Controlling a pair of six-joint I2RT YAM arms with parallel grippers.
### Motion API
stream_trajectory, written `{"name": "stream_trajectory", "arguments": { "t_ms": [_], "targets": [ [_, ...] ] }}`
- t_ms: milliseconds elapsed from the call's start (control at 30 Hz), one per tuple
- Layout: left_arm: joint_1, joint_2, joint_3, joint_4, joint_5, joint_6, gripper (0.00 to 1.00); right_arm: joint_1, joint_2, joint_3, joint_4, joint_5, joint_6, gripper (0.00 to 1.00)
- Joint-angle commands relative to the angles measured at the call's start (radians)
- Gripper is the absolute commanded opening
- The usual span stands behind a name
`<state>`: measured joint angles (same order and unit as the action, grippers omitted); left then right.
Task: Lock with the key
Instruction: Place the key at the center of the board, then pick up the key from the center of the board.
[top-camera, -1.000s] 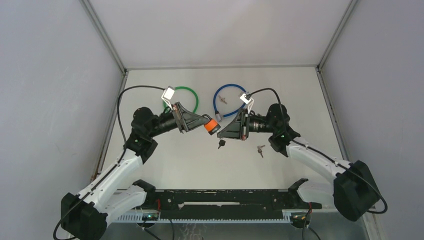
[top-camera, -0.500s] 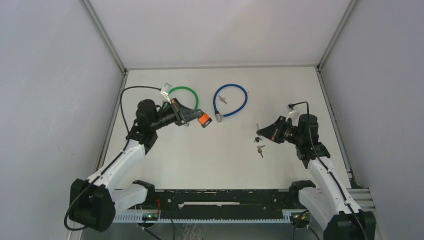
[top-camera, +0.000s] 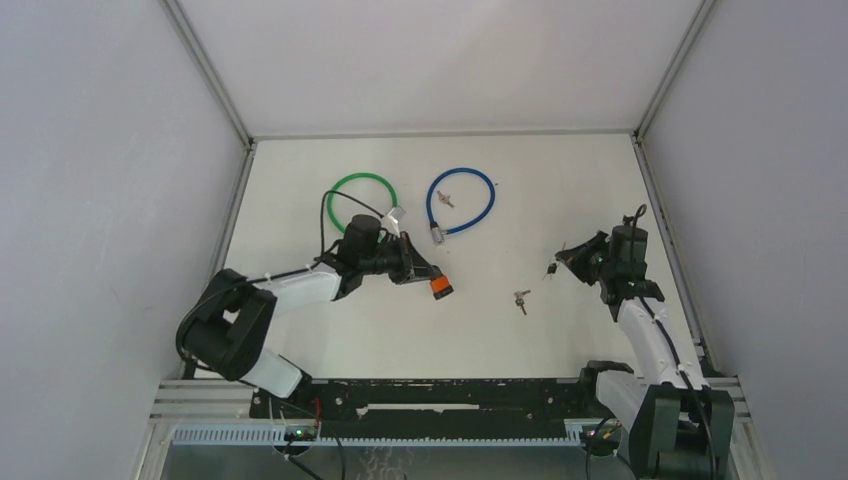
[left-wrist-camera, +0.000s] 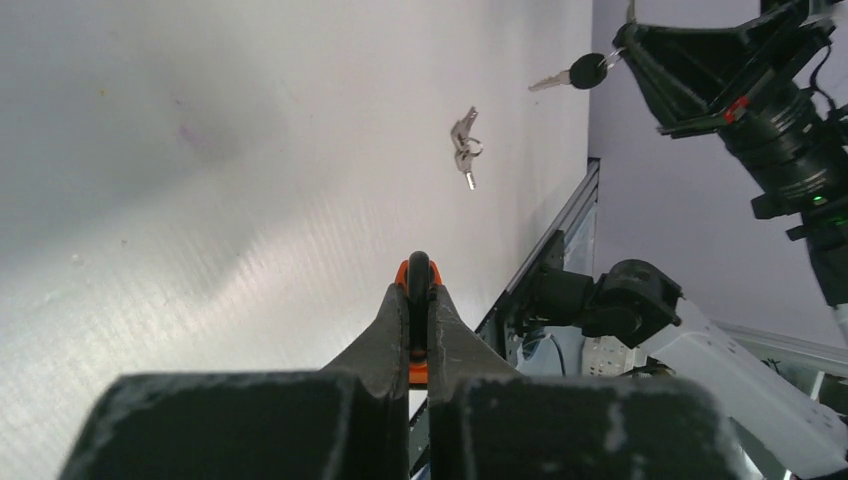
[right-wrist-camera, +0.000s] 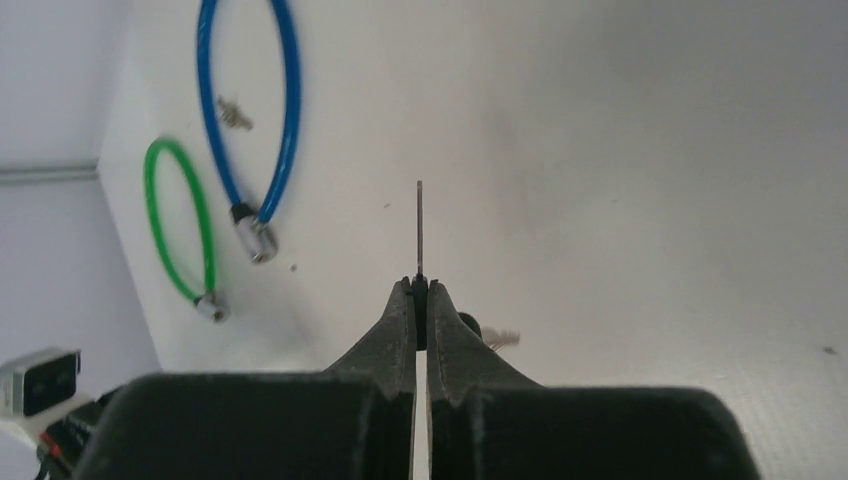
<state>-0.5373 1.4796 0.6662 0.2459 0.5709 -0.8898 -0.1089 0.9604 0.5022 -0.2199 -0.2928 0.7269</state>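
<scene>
My left gripper (top-camera: 424, 275) is shut on an orange padlock (top-camera: 440, 288) by its black shackle and holds it low over the middle of the table. In the left wrist view the fingers (left-wrist-camera: 392, 320) pinch the shackle, with the orange body (left-wrist-camera: 417, 272) beyond the tips. My right gripper (top-camera: 566, 258) is shut on a black-headed key (top-camera: 548, 270) at the right side, well apart from the padlock. In the right wrist view the key blade (right-wrist-camera: 419, 225) sticks straight out from the gripper (right-wrist-camera: 420, 287). A second key (right-wrist-camera: 492, 338) of the same bunch hangs beside the fingers.
A loose bunch of keys (top-camera: 521, 299) lies on the table between the grippers and also shows in the left wrist view (left-wrist-camera: 463, 148). A green cable lock (top-camera: 362, 197) and a blue cable lock (top-camera: 462, 202) lie at the back, with a small key (top-camera: 445, 200) inside the blue loop.
My left gripper has moved down with the padlock. My right gripper has drawn back to the right with the key, so the two are farther apart.
</scene>
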Motion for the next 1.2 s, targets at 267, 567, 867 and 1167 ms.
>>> {"name": "stream_trajectory", "arguments": {
  "t_ms": [267,567,867,1167],
  "targets": [
    [-0.034,0.196,-0.021,0.157,-0.034,0.015,0.0,-0.074,0.218,0.05,0.045,0.189,-0.005,0.33],
    [-0.05,0.111,-0.034,0.003,-0.147,0.075,0.65,0.196,0.022,0.093,-0.106,0.353,-0.148,0.83],
    [-0.043,-0.26,0.068,-0.452,-0.523,0.224,0.82,0.529,0.174,0.168,-0.315,0.381,-0.163,0.78],
    [-0.017,-0.392,0.125,-0.563,-0.568,0.277,0.82,0.61,0.329,0.179,-0.292,0.411,-0.149,0.53]
  ]
}}
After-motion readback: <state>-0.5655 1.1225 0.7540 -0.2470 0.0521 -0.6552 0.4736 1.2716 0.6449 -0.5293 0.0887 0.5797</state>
